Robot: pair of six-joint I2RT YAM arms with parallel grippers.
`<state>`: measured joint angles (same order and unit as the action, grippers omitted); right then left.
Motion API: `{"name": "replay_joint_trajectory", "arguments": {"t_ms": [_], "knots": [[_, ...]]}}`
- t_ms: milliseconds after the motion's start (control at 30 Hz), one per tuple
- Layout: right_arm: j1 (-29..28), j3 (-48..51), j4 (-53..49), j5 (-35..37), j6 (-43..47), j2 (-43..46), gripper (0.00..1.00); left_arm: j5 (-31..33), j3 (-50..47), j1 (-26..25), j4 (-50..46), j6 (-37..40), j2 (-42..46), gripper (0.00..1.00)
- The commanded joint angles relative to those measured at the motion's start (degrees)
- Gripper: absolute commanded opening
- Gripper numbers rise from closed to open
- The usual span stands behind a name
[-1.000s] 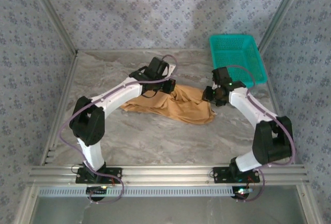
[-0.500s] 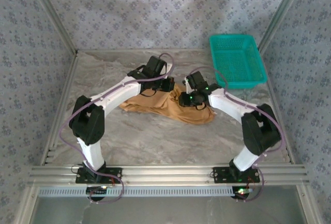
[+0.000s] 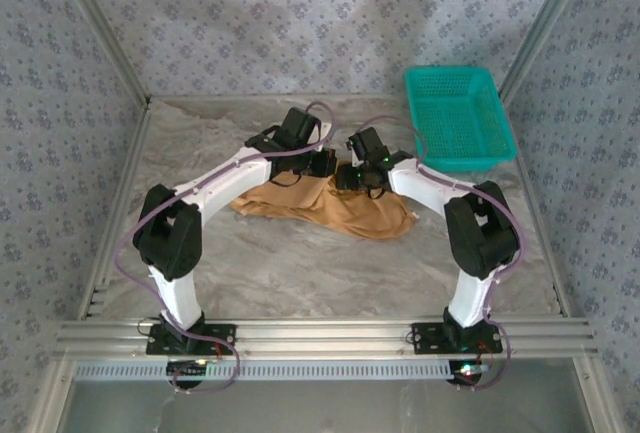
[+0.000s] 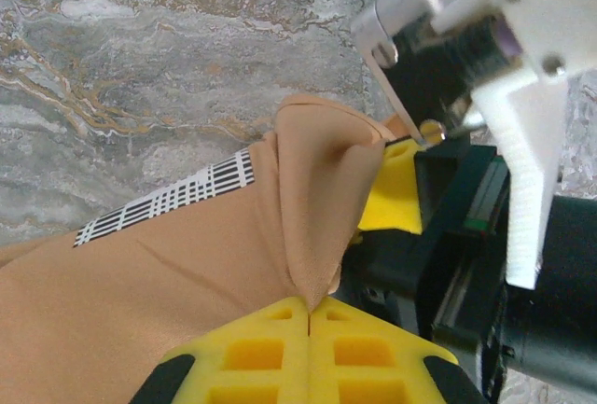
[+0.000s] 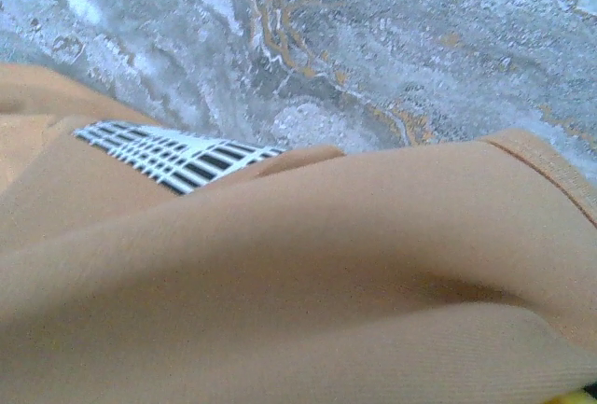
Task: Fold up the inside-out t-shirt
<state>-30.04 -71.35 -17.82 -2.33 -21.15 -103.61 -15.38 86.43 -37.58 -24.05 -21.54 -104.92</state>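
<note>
Noted mid-table: crumpled tan cloth inside-out t-shirt point(image 3: 345, 211), long axis left-right. Clamped on its far-edge fold (beside white striped label point(image 4: 168, 201)): left gripper point(image 4: 308, 304). Immediately right, at same fold: right gripper point(image 3: 350, 175), jaw state unclear.

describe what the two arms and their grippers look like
Both arms have white curved links, the left arm and right arm, joined by bulky black joints, with lilac cables looping alongside. The left gripper has yellow fingers moulded with square pockets; the right gripper has a black body.
</note>
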Motion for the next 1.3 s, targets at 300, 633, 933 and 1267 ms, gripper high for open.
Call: {"name": "replay_joint_trajectory", "arguments": {"t_ms": [300,633,933,1267], "knots": [[-0.2,-3.2,-5.3,7.2,-4.0,1.6,0.0,-2.4,-1.6,1.8,1.1,-1.0,1.2,0.0],[3.9,2.1,-9.6,-14.1,-5.2,21.7,0.0,-2.8,0.8,5.2,3.0,-1.7,-1.6,0.0],[13.2,9.7,-0.6,-32.5,-12.9,26.5,0.0,-0.7,-0.3,5.5,3.2,-1.4,-5.1,0.0],[14.8,11.5,-1.3,-27.4,-13.8,16.9,0.0,-10.2,-11.0,5.5,13.8,-1.5,2.9,0.39]]}}
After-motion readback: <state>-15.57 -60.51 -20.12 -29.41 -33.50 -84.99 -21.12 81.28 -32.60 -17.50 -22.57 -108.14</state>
